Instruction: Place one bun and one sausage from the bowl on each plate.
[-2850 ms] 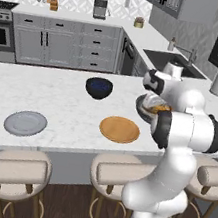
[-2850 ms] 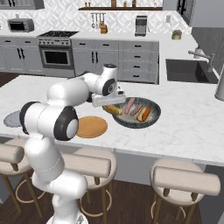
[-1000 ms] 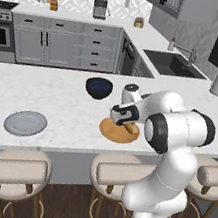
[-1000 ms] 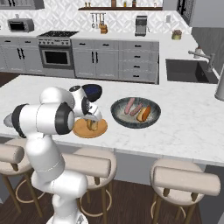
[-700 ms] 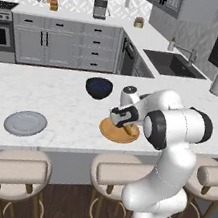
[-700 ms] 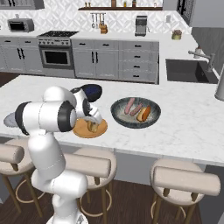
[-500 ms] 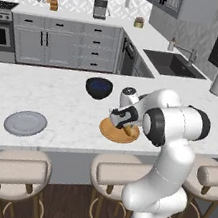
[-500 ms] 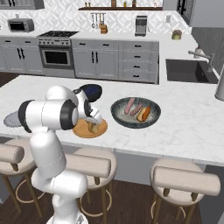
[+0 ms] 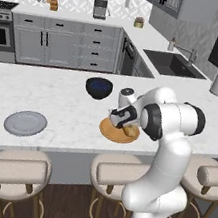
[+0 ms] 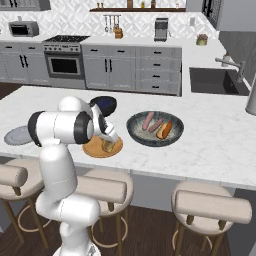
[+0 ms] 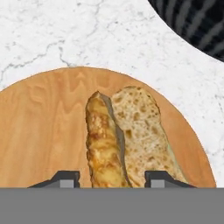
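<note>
- The hand (image 11: pixel 112 178) sits low over the round tan wooden plate (image 11: pixel 39 131), its two tips apart on either side of the split golden bun (image 11: pixel 124 135).
- The bun lies on the plate, right under the hand.
- I think it should lift straight up, so the bun stays put.
- The white marble surface (image 9: pixel 56 104) also holds the wide dark speckled bowl (image 10: pixel 155 129), off to one side.

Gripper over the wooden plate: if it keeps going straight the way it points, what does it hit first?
The bun, lying between the fingertips of the gripper on the wooden plate. Past the bun, probably the plate itself; depth is hard to judge.
</note>
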